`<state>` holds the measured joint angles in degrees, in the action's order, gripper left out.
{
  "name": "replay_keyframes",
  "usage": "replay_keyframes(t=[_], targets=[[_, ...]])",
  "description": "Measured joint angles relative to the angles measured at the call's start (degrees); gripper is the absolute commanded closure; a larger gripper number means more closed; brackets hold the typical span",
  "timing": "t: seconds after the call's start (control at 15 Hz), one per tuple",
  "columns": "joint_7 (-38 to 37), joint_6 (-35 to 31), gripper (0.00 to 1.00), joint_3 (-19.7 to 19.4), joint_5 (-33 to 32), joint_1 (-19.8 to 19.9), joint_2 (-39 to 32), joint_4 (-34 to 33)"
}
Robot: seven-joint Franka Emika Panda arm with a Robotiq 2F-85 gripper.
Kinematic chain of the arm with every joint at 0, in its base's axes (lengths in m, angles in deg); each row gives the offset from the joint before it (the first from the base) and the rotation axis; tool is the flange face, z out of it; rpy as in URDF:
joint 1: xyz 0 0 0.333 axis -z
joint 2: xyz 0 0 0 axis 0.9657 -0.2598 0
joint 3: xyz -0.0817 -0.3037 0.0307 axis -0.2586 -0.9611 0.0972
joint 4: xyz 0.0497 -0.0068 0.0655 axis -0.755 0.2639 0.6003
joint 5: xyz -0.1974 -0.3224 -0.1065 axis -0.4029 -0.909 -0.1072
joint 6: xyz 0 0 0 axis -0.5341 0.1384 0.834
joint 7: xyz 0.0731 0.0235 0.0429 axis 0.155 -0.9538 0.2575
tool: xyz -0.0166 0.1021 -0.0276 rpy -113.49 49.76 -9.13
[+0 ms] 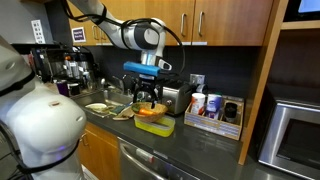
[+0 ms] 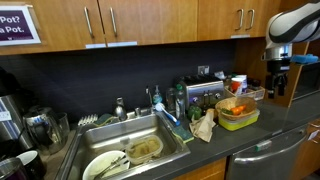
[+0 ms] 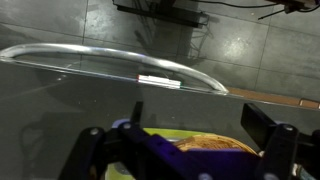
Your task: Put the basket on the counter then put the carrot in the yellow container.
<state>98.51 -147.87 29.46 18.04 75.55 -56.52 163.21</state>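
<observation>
One tool [image 1: 150, 101], jaws spread wide, above basket [image 1: 147, 113] sitting on yellow container [image 1: 161, 129] on counter [image 1: 200, 141].

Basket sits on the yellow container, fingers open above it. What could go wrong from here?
1. The basket rests on the yellow container; lifting it may drag the tub along.
2. Bare counter is scarce on the wall side: the toaster and the box of bottles crowd the tub, so setting down there could bump them.
3. In the wrist view the fingers straddle only a sliver of basket; a rim grasp could slip.
</observation>
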Motion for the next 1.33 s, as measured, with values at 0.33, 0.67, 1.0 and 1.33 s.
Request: replay_keyframes(t=[0.33,0.67,1.0,1.33], targets=[[0.34,-1.61,0.00,0.44,0.15,-0.05,-0.47,-0.33],[3.80,-10.89,0.00,0.54,2.34,-0.76,-5.45,-2.66],[12.42,-17.94,0.00,-0.43,7.13,-1.28,-13.48,-6.26],[18.69,-19.43,0.00,-1.09,8.25,-1.07,-20.01,-9.88]])
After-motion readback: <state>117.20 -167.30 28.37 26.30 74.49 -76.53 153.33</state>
